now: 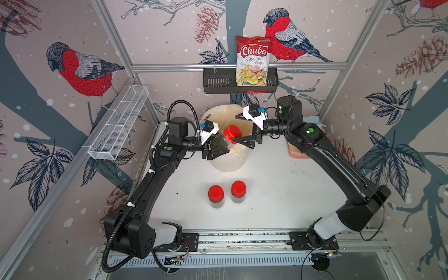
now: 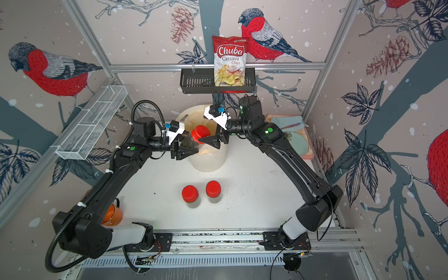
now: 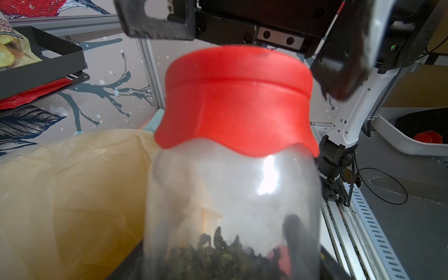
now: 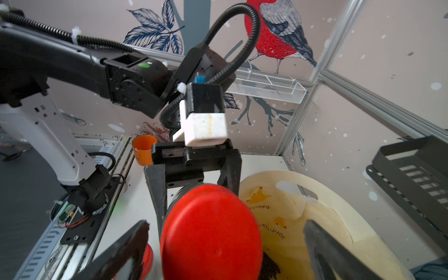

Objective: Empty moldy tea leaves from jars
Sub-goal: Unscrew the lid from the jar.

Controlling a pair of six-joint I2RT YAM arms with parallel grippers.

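Left gripper [image 1: 219, 146]: was clamped on the held jar [image 1: 224, 143], tilted over the bin [image 1: 228, 162].
Tea leaves [image 3: 218, 257]: sat inside that jar (red lid [image 1: 232, 132] on).
Right gripper [image 4: 226, 223]: jaws stood apart either side of the lid.
Standing jars [image 1: 215, 196]: stood side by side on the table [image 1: 266, 194].

Bright, even light; soft shadows on table [image 1: 278, 194]; glare, close-up blur on jar [image 3: 232, 194]; edges bowed.

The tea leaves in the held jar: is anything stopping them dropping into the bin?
Yes. The red lid still caps the jar, which the left gripper holds tilted over the bin. The right gripper stands open around the lid, not gripping.
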